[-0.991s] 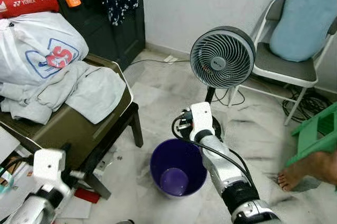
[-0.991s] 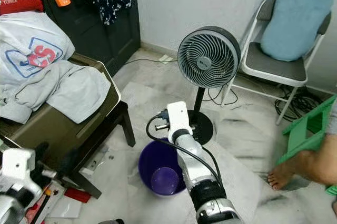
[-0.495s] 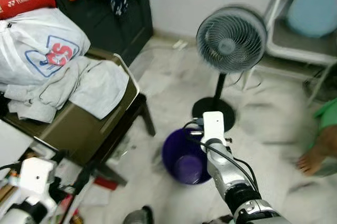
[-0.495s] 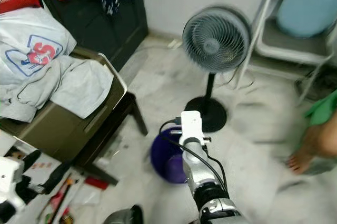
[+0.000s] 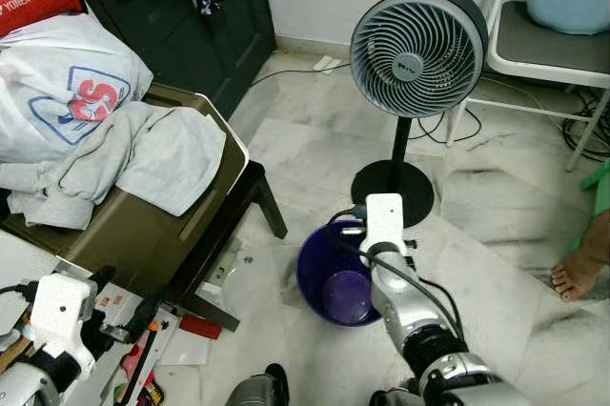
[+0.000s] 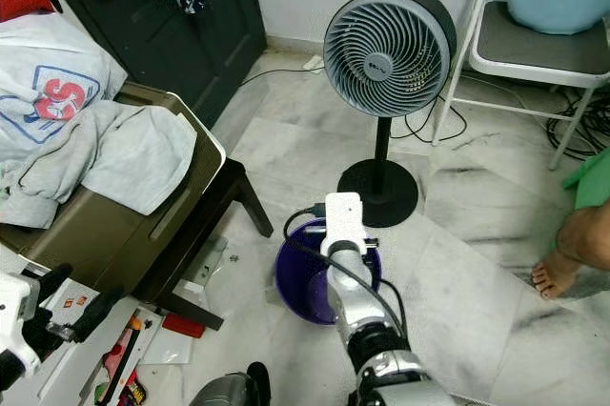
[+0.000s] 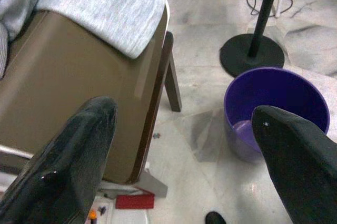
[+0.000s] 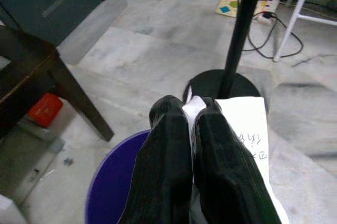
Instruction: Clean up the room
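Note:
A purple bucket (image 5: 312, 271) stands on the marble floor in front of the fan's base. My right arm reaches out over it. In the right wrist view my right gripper (image 8: 188, 107) is shut on a white sheet of paper (image 8: 246, 121) with small print, held above the bucket's rim (image 8: 108, 184). Low at the left, my left gripper (image 5: 124, 296) hangs open over floor clutter. Its two fingers stand wide apart in the left wrist view, framing the bucket (image 7: 274, 103) and the brown seat (image 7: 68, 87).
A pedestal fan (image 5: 412, 49) stands just behind the bucket, with cables beyond. A brown chair (image 5: 152, 225) carries grey clothes (image 5: 143, 153) and a white bag (image 5: 67, 91). A folding chair (image 5: 553, 44) and a person's foot (image 5: 577, 277) are at the right. Papers and a red item (image 5: 200, 327) litter the floor at the left.
The camera has tipped down and steadied after a blurred frame. My right arm stays over the purple bucket and my left gripper stays low at the left.

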